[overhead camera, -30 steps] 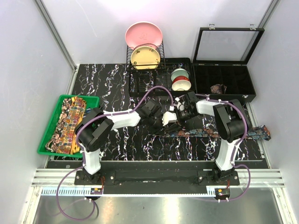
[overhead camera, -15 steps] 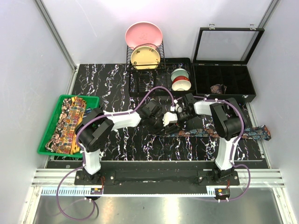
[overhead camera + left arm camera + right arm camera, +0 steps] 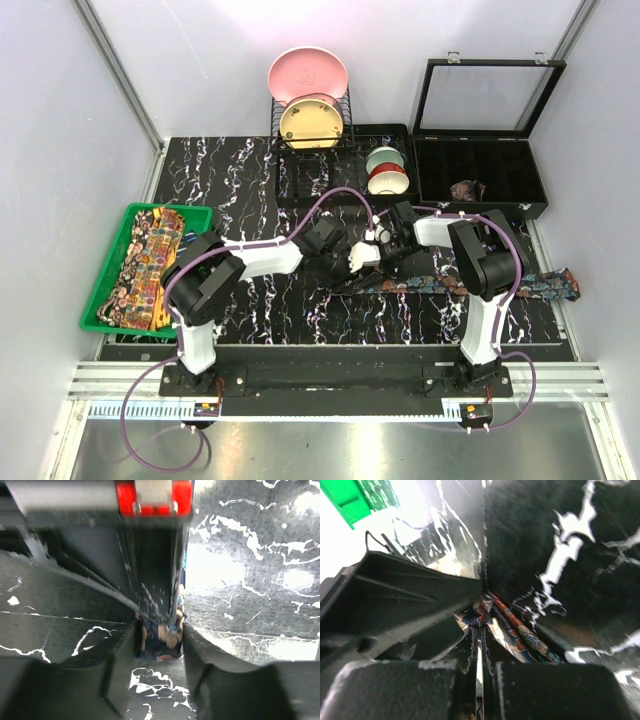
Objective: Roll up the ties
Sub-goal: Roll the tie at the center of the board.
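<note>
Dark tie [image 3: 420, 284] lies stretched on the tabletop [image 3: 250, 180], on the near side of the black case [image 3: 500, 212]. My right pincer [image 3: 479, 628] has just snapped together, pinching its bunched end. My left pincer [image 3: 159, 636] is spreading around that end, so I judge the roll is only starting.

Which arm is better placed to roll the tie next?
Probably the right: the right gripper looks shut on the end of the tie, which stretches away on its side. The left gripper only straddles that end, fingers apart.
</note>
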